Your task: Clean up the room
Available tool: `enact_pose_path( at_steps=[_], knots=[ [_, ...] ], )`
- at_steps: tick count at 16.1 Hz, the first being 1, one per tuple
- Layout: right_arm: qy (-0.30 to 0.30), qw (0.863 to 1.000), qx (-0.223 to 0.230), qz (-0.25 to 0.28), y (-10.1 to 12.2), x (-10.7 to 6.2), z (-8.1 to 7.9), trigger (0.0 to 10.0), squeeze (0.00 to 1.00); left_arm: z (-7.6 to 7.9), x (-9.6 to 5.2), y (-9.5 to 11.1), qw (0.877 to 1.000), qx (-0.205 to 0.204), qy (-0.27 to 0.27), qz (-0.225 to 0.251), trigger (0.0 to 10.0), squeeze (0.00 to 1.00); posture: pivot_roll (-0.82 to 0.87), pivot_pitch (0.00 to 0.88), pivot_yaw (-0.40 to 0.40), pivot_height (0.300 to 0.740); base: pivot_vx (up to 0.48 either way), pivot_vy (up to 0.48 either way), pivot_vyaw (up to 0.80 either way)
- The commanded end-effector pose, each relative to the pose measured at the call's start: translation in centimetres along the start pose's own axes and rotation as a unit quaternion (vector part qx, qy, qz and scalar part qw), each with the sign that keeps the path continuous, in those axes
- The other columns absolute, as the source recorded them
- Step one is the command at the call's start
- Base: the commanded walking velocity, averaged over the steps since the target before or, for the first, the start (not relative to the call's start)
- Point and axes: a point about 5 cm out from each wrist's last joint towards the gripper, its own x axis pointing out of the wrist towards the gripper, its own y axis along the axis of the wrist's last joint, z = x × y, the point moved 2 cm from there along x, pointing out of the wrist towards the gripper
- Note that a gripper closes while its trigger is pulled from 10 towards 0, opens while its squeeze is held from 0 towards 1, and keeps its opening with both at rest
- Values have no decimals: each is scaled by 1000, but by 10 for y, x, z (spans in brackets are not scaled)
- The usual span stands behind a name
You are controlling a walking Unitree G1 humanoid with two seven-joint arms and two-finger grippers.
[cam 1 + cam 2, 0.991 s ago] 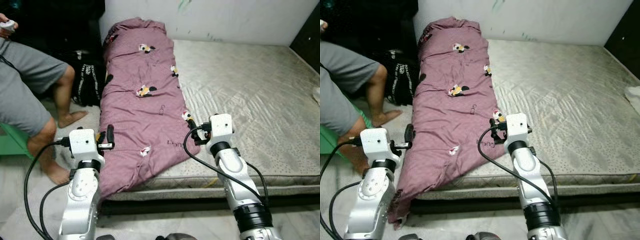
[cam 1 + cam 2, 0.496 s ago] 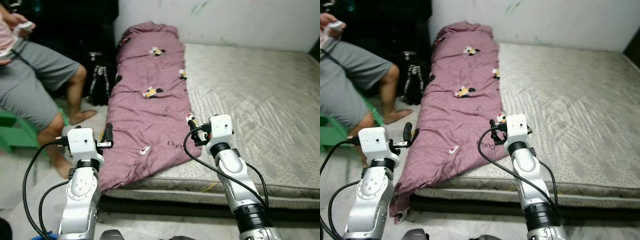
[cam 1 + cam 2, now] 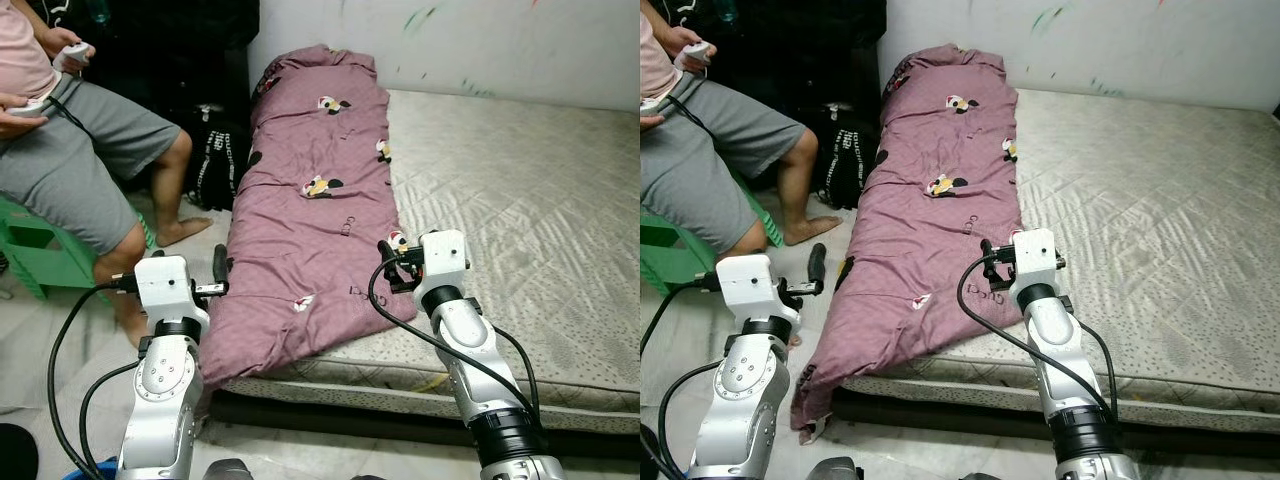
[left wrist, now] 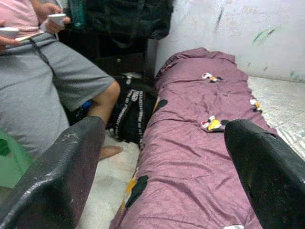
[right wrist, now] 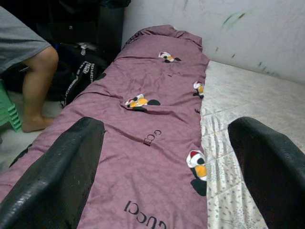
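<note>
While your robot stood at the foot of the mattress point(image 3: 520, 200), the mauve quilt point(image 3: 310, 230) lay lengthwise along its left side, its lower corner spilling over the edge toward the floor, where the hem was hard to make out. Your left gripper point(image 4: 162, 157) hovered with fingers spread wide above that hanging edge, touching nothing. Your right gripper point(image 5: 167, 157) was likewise parted and empty over the quilt's near end. A seated person point(image 3: 80, 170) beside the bed was cut off at the frame, holding a white controller point(image 3: 70, 55). A black bag point(image 3: 215, 165) sat half hidden behind the leg.
</note>
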Motion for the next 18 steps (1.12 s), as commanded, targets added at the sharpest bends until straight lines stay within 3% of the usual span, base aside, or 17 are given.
enact_pose_path(
  at_steps=[1, 4, 9, 12, 15, 17, 18],
  knots=[
    [-3, 1000, 2, -1, 2, 2, 1, 10000, 0, 3, -1, 4, 1000, -1, -13, 12, 10000, 0, 16, 0, -67, 740, 296, 0, -419],
    [-4, 1000, 2, 0, 2, 3, 1, 10000, 0, 4, -1, 5, 1000, -2, -17, 13, 10000, 0, 18, 0, -68, 740, 334, 0, -571],
    [-3, 1000, 1, 1, 2, 3, 2, 10000, 0, 4, -1, 5, 1000, -3, -19, 15, 10000, 0, 19, 0, -68, 740, 354, 0, 0],
    [-3, 1000, -1, 0, 2, 3, 2, 10000, 0, 1, -2, 2, 1000, -2, -5, 5, 10000, 0, 18, 0, -66, 740, 0, 0, 0],
    [-4, 1000, 0, 0, 1, 3, 3, 10000, 0, -14, -4, -8, 990, 112, 74, -47, 10000, 0, 17, 0, -56, 740, 0, 0, 0],
    [-5, 1000, 0, 0, 1, 3, 2, 10000, 0, -8, -12, -5, 1000, 24, -4, -14, 10000, 0, 17, 0, -56, 740, 0, 0, 0],
    [-7, 1000, 0, 1, 1, 2, 3, 10000, 0, -11, -15, -7, 1000, 24, 8, -15, 10000, 0, 18, 0, -62, 740, 0, 0, 0]
  ],
)
